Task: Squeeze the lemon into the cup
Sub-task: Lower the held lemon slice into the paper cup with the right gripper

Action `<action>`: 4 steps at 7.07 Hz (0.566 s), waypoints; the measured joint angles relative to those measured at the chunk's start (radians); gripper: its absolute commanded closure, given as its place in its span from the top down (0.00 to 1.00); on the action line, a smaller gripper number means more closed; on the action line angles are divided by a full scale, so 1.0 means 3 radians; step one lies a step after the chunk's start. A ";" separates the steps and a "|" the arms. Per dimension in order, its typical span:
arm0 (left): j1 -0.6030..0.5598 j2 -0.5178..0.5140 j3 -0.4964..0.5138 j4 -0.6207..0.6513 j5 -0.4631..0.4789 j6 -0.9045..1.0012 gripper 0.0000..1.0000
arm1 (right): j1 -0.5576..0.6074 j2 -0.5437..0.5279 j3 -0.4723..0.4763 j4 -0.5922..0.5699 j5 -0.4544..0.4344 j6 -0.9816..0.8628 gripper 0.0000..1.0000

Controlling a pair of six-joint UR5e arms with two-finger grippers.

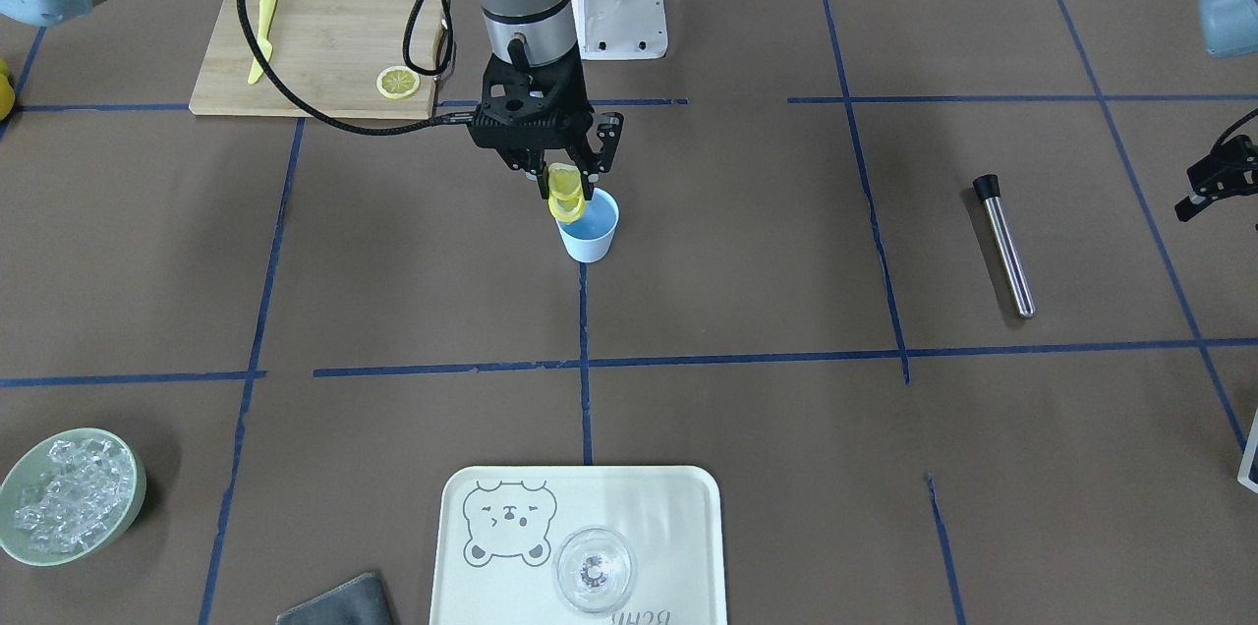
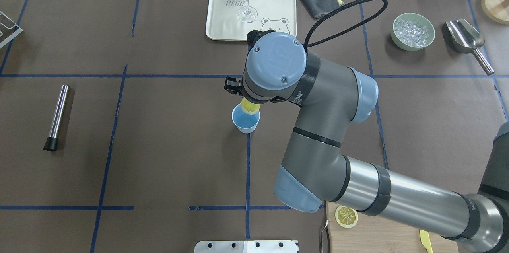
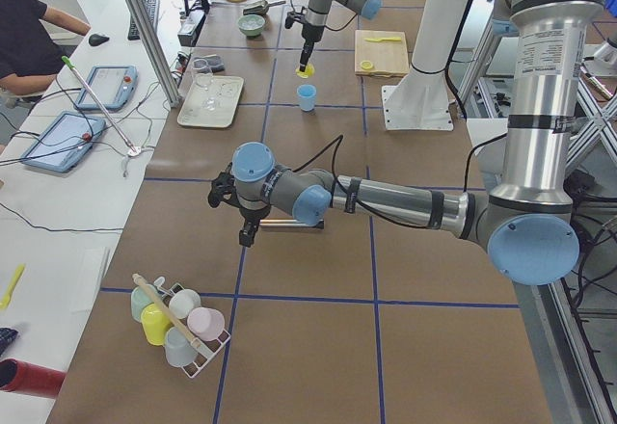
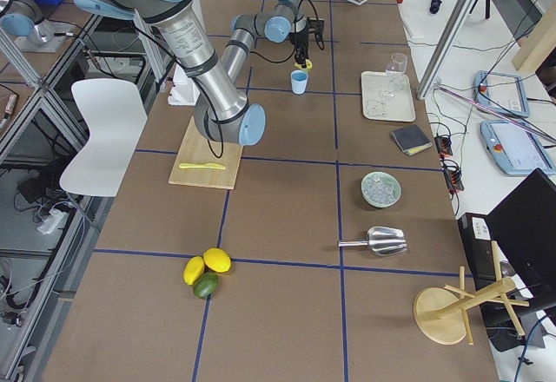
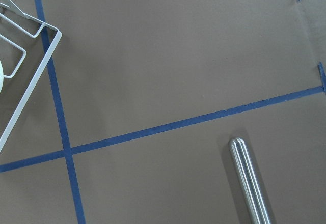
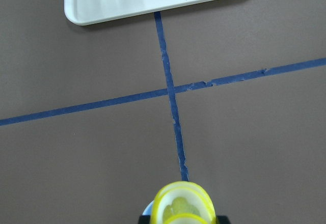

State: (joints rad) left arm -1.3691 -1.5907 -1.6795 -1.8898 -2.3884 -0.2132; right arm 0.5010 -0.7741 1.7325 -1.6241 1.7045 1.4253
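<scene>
My right gripper (image 1: 567, 181) is shut on two yellow lemon slices (image 1: 565, 193), which overlap between the fingers. They hang just over the far rim of the small pale blue cup (image 1: 593, 237) near the table's middle. The overhead view shows the slices (image 2: 249, 106) above the cup's (image 2: 244, 122) mouth edge. The right wrist view shows the overlapping slices (image 6: 183, 203) at the bottom. My left gripper (image 1: 1211, 181) hovers at the table's side near a metal rod; its jaws are wide open.
A third lemon slice (image 1: 398, 83) and a yellow knife (image 1: 262, 33) lie on the wooden board (image 1: 314, 45). The metal rod (image 1: 1004, 244) lies on my left side. A tray (image 1: 678, 507) holds a clear glass (image 1: 594, 570). A green ice bowl (image 1: 69, 495) stands at the corner.
</scene>
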 measured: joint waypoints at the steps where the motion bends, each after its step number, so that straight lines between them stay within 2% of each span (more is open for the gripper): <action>1: -0.0002 0.0000 -0.0008 0.0000 0.0000 0.0000 1.00 | -0.0006 0.0016 -0.0080 0.0061 0.0005 0.0007 0.51; 4: -0.0002 0.0000 -0.0016 0.0000 0.0000 0.0000 1.00 | -0.0080 0.0019 -0.0173 0.0111 0.0017 0.0023 0.55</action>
State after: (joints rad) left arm -1.3698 -1.5907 -1.6842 -1.8899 -2.3884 -0.2132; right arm 0.4772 -0.7684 1.6805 -1.5909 1.7097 1.4321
